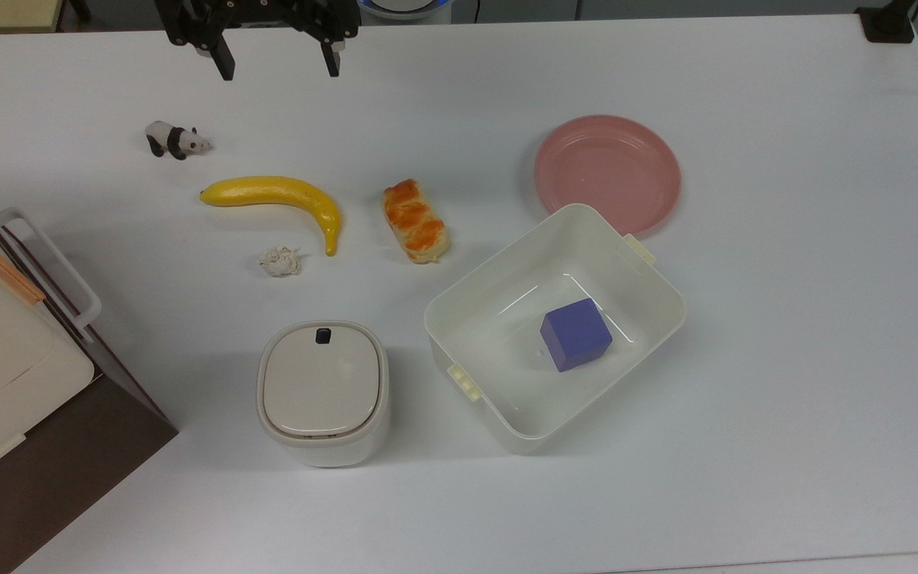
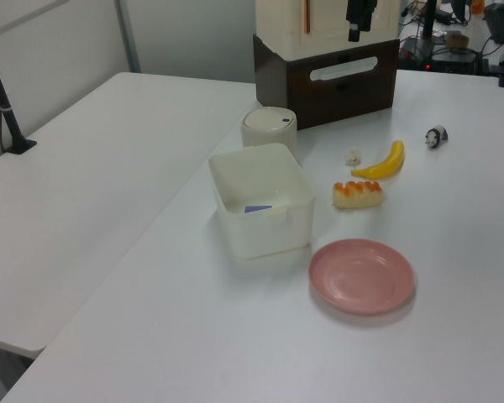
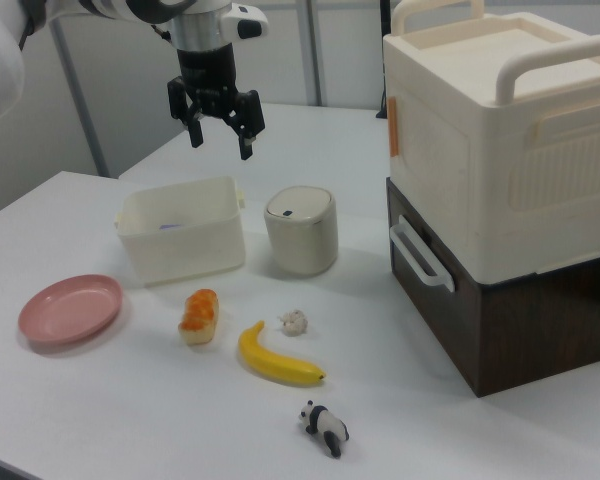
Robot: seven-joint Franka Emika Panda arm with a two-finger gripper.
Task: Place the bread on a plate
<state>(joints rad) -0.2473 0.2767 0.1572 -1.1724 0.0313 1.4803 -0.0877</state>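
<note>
Desk layout, top view, left to right: black two-finger tool hung above the far edge, fingers spread, nothing held. Long yellow banana lay next, then the small braided golden-orange bread flat on the desk, apart from both neighbours. Round pink plastic plate sat bare further right, its near rim just beside the white rectangular tub.
</note>
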